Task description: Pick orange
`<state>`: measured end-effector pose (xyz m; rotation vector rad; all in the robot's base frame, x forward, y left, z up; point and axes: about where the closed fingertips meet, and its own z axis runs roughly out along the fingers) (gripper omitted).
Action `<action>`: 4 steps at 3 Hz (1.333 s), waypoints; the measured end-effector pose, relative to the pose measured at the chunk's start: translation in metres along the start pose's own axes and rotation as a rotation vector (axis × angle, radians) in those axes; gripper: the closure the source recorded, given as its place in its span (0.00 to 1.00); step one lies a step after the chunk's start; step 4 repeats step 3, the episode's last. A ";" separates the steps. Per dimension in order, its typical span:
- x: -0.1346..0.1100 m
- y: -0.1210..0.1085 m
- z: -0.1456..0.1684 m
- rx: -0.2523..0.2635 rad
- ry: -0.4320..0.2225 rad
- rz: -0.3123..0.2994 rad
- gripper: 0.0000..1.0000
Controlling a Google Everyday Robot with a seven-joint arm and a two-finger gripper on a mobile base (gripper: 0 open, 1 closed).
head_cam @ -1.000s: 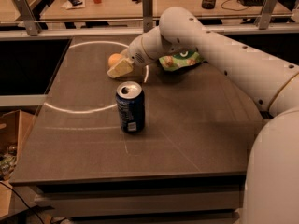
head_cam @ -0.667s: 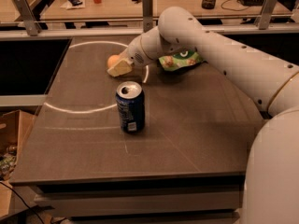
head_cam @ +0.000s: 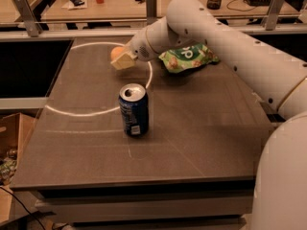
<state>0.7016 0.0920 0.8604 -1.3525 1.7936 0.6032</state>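
Reaching across the table [head_cam: 206, 138] from the right of the view, the arm [head_cam: 225, 37] sets the gripper [head_cam: 121, 59] at the far part of the table top, right against the orange [head_cam: 115, 51].

- Orange: at the far side of the white ring [head_cam: 81, 113] marked on the table, partly hidden behind one pale part of the gripper. It is just off the surface.
- Jaws: one side shows in front of the fruit, the other is hidden. They are pinching it.
- Nearby: blue soda can [head_cam: 134, 109] upright, nearer the camera and apart from the gripper. Green snack bag [head_cam: 187, 57] lies under the forearm.

Judgement: the step in hand is lifting the gripped orange. The fruit is round and smooth, so it likely rolls if squeezed off-centre. Hold it firmly but without crushing. Lift straight up, keeping the forearm from dragging the bag.
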 end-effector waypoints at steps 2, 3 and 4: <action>-0.060 0.004 -0.046 -0.055 -0.238 0.004 1.00; -0.065 0.005 -0.046 -0.060 -0.249 0.000 1.00; -0.065 0.005 -0.046 -0.060 -0.249 0.000 1.00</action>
